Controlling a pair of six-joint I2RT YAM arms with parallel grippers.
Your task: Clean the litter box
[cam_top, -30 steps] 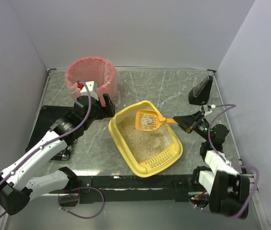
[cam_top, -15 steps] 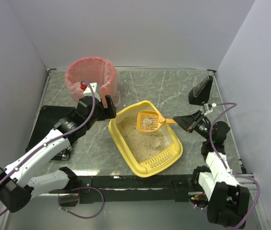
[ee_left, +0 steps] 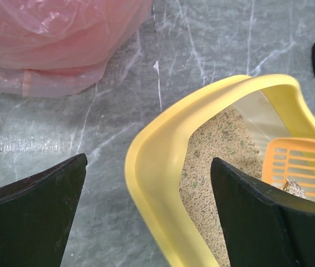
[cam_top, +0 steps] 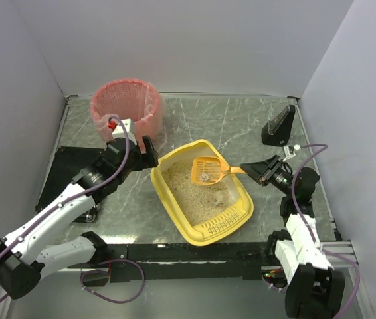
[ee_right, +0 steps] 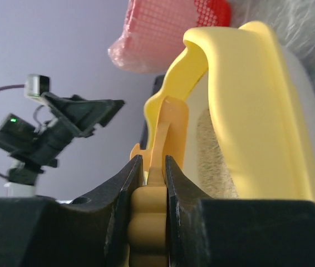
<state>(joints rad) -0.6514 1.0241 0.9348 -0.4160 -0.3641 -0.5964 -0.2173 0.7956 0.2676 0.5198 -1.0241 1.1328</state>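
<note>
The litter box (cam_top: 222, 227), a yellow tray of beige litter, lies in the middle of the table. An orange slotted scoop (cam_top: 206, 170) hovers over its far end with a small grey clump in it. My right gripper (cam_top: 251, 168) is shut on the scoop's handle (ee_right: 149, 189), its jaws pressed against both sides. The left gripper (cam_top: 151, 154) hangs open above the tray's far left corner. In the left wrist view its fingers straddle the yellow rim (ee_left: 157, 167) without touching it, and the scoop (ee_left: 299, 167) shows at the right.
A round basket with a pink liner (cam_top: 127, 105) stands at the back left, just beyond the left gripper. A black wedge-shaped stand (cam_top: 279, 126) sits at the back right. A black mat (cam_top: 62, 166) lies under the left arm. Walls enclose three sides.
The loose litter that filled the scoop has fallen through its slots, leaving a small clump. The scoop has turned slightly. The left gripper has barely shifted.
</note>
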